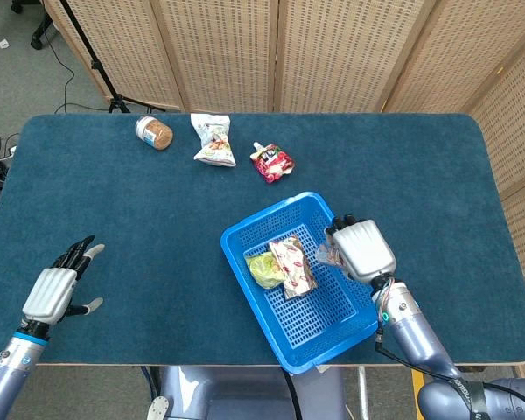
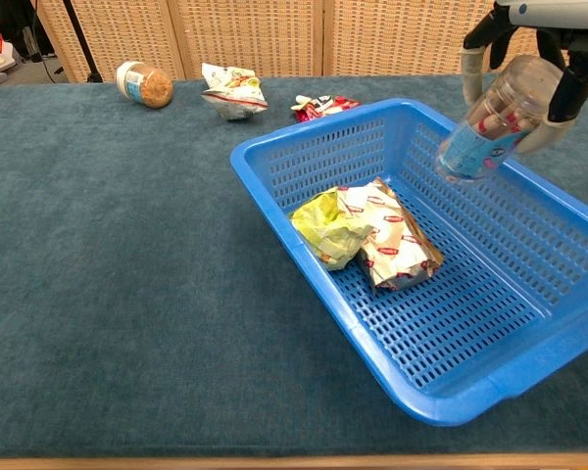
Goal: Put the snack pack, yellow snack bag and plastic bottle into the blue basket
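Left hand: fingers spread, holding nothing, over the table's near left.

Yellow snack bag, snack pack: soft, light; lying touching inside the blue basket.

Plastic bottle: rigid, probably light and smooth; tilted above the basket's interior.

Right hand: fingers wrapped around the bottle's upper body.

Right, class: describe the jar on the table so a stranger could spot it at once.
Start at the blue basket, then look to the table's far left, where three small items lie in a row. The jar is the leftmost, beside a pale snack bag; it alone is round, with a white lid and brown contents.
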`<move>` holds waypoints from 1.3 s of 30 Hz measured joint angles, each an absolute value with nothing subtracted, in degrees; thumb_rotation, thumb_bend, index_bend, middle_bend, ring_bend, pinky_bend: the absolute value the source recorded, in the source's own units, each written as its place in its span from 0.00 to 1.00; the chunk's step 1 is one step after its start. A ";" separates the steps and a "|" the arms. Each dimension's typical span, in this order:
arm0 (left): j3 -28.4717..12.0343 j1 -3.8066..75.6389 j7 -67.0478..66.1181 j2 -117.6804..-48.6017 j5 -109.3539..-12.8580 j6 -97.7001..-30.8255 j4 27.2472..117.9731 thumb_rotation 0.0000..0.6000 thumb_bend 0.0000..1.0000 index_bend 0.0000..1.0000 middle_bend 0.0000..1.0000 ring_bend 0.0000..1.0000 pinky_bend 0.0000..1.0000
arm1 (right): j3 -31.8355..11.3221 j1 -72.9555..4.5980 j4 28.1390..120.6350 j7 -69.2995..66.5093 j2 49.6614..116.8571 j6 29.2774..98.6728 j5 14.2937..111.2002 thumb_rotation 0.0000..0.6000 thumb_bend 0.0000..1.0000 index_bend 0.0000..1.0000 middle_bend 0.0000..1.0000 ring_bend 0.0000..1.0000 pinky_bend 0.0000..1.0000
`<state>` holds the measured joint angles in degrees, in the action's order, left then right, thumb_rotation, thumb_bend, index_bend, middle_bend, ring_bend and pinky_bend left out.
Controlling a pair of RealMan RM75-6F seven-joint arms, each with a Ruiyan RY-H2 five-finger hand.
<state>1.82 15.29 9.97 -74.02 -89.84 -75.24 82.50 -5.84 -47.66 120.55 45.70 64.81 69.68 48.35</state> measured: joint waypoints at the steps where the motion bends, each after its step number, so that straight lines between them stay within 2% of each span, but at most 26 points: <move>1: 1.88 15.33 9.86 -74.00 -89.84 -75.07 82.54 1.00 0.18 0.15 0.00 0.05 0.21 | -5.63 -47.61 120.54 45.78 64.87 69.59 48.60 1.00 0.10 0.47 0.09 0.08 0.48; 4: 2.01 15.43 9.33 -73.95 -89.74 -74.56 82.62 1.00 0.18 0.15 0.00 0.05 0.21 | -5.17 -47.43 120.44 45.75 64.87 69.01 48.92 1.00 0.10 0.32 0.00 0.00 0.38; 6: 2.08 15.50 8.91 -73.90 -89.61 -74.18 82.73 1.00 0.18 0.15 0.00 0.05 0.21 | -4.77 -47.30 120.18 45.60 64.68 68.38 49.07 1.00 0.10 0.21 0.00 0.00 0.31; 12: 2.18 15.63 8.20 -73.77 -89.36 -73.64 83.05 1.00 0.18 0.15 0.00 0.05 0.21 | -4.47 -46.53 119.08 44.58 64.93 68.50 50.51 1.00 0.10 0.09 0.00 0.00 0.25; 24: 1.08 14.99 5.52 -73.93 -88.22 -75.27 82.79 1.00 0.17 0.15 0.00 0.05 0.21 | -3.49 -42.57 116.00 40.11 65.86 71.75 58.32 1.00 0.10 0.07 0.00 0.00 0.19; 34: -1.61 13.21 2.48 -73.48 -86.38 -80.24 82.53 1.00 0.17 0.15 0.00 0.04 0.18 | -1.98 -31.30 109.12 28.80 67.48 84.74 68.21 1.00 0.10 0.07 0.00 0.00 0.14; 39: -1.88 12.42 0.32 -73.37 -86.86 -82.46 82.89 1.00 0.17 0.15 0.00 0.00 0.13 | 0.09 -25.52 104.70 22.91 67.44 87.90 70.75 1.00 0.10 0.07 0.00 0.00 0.02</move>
